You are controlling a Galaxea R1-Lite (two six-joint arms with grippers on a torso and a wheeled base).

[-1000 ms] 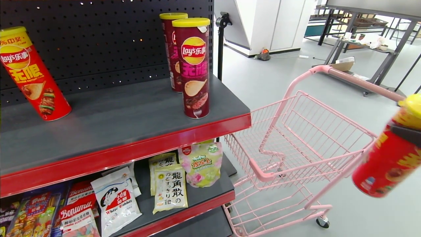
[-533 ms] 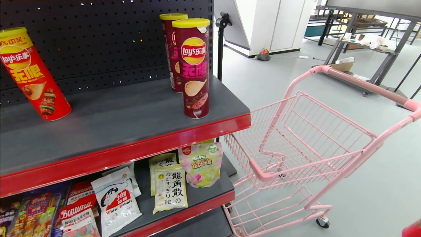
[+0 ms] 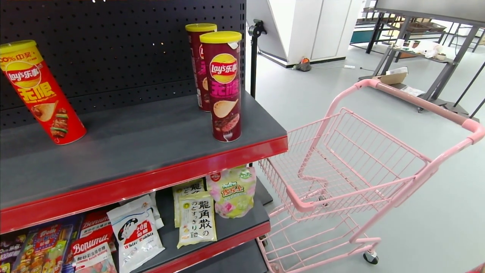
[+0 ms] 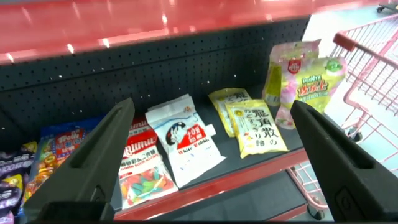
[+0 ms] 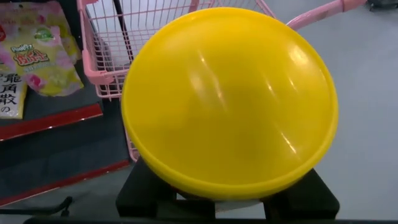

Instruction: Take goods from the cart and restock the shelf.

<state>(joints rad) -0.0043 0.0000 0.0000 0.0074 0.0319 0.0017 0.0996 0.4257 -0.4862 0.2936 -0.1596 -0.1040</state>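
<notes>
A yellow-lidded chip can [image 5: 230, 99] is clamped in the right end effector [image 5: 227, 196], near the pink cart [image 3: 416, 100]. The left end effector [image 4: 212, 106] is spread wide open, faced at snack bags [image 4: 186, 140] on the lower shelf [image 4: 230, 165]. Two maroon cans [image 3: 221, 87] and one red can [image 3: 41, 94] are stood on the top shelf [image 3: 151, 129].

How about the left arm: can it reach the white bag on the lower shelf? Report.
Probably yes: the left gripper hangs open facing the white bag, with nothing between them.
</notes>
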